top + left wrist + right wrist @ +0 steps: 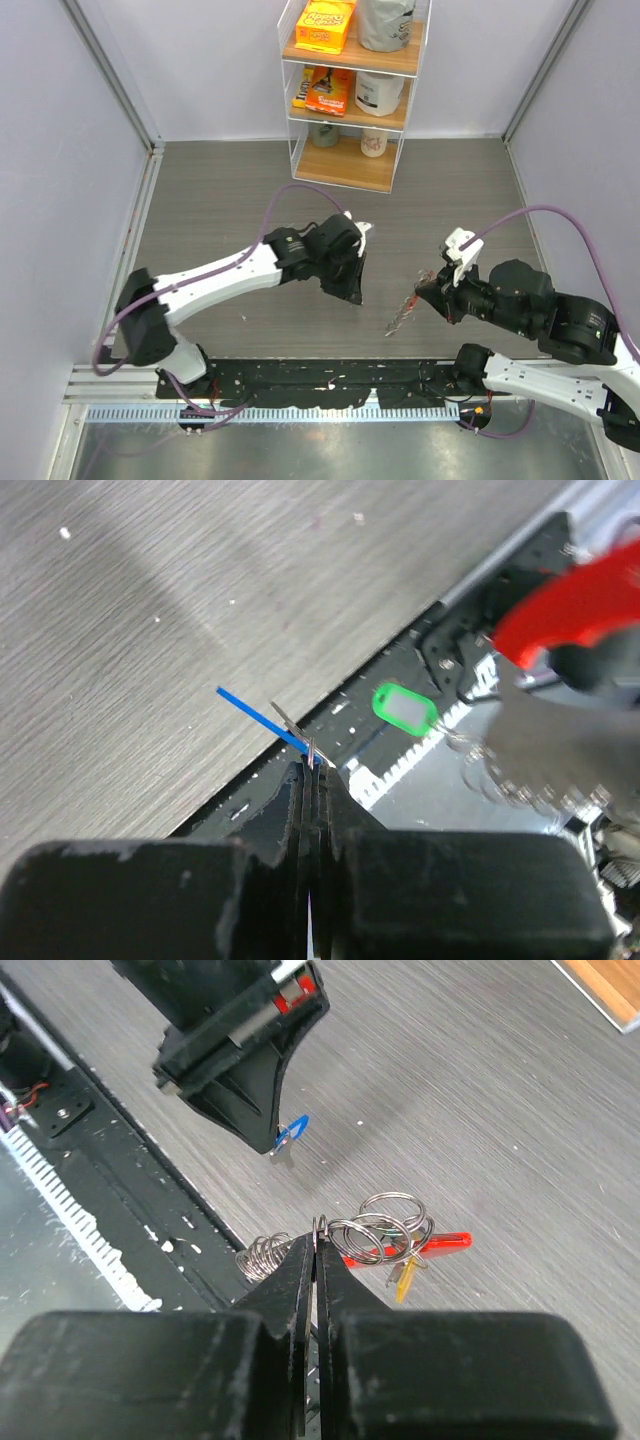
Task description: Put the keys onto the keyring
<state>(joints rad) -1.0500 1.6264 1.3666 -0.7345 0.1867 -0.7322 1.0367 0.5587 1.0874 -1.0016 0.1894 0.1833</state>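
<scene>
My left gripper (353, 293) is shut on the blue key (250, 712), which sticks out of the closed jaws (312, 770) edge-on above the table's near edge. In the right wrist view the blue key (293, 1132) hangs from the left fingertips. My right gripper (432, 292) is shut (316, 1243) on a silver ring of the keyring (385, 1228). The keyring's chain of rings dangles to the lower left (402, 314), with the red piece (445, 1244) and the yellow key (405, 1280) on it. A green key (402, 706) hangs by the blurred red piece (580, 610). The two grippers are a short gap apart.
A clear shelf rack (350, 165) with boxes and containers stands at the back centre. A black rail (330, 375) runs along the near table edge below both grippers. Grey walls close in left and right.
</scene>
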